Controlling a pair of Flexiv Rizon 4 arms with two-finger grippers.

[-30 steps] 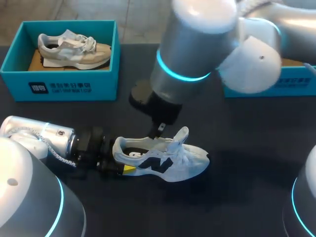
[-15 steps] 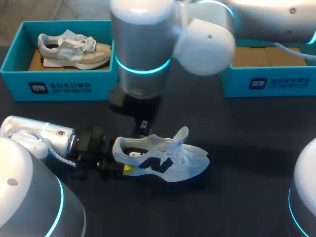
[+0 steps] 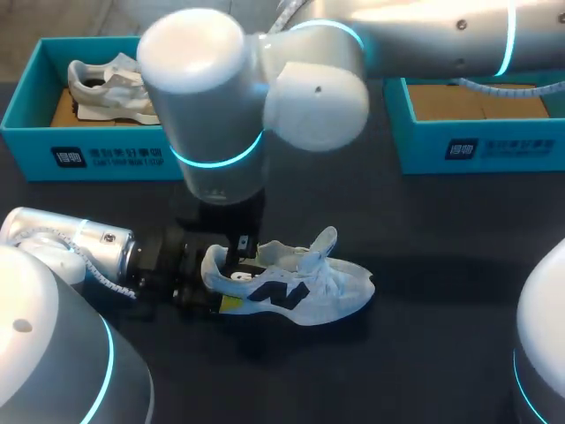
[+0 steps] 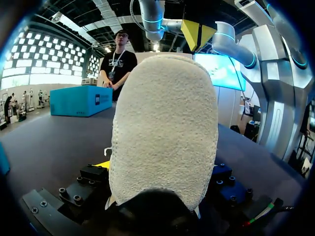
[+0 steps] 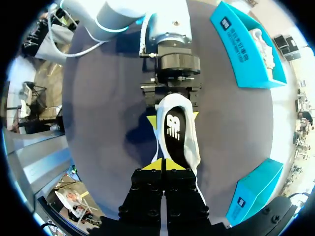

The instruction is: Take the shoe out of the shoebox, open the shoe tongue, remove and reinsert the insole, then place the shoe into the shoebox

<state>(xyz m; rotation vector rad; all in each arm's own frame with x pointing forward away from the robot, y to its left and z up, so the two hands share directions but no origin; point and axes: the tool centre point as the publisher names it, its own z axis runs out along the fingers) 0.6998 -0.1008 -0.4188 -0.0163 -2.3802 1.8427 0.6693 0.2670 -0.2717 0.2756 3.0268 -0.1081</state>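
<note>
Sneaker (image 3: pixel 305 290), white mesh with a dark side logo, lies on its sole on the dark table (image 3: pixel 441 265), outside both teal shoeboxes. Its toe points toward my right side and its tongue stands up above the laces. The black insole (image 5: pixel 173 132) lies inside the sneaker and shows through its opening.

The left arm (image 3: pixel 75 247) lies low and nearly level with the table behind the sneaker's heel. The left gripper (image 5: pixel 172 118) is clamped on that heel, one yellow tip on each side. In the left wrist view the heel's knit back fills the space between the fingers.

The right arm (image 3: pixel 265 79) comes in from the far right and crosses above and beyond the sneaker. Its last link points straight down over the heel end. The right gripper (image 5: pixel 162 166) hangs just above the sneaker's collar with its yellow tips pressed together and no gap between them. Whether they pinch any of the shoe's edge, I cannot tell.

Beyond the sneaker's heel end stands a shoebox (image 3: pixel 106 150) holding a grey sneaker (image 3: pixel 101 84). A second shoebox (image 3: pixel 477 146) stands beyond the toe end.
</note>
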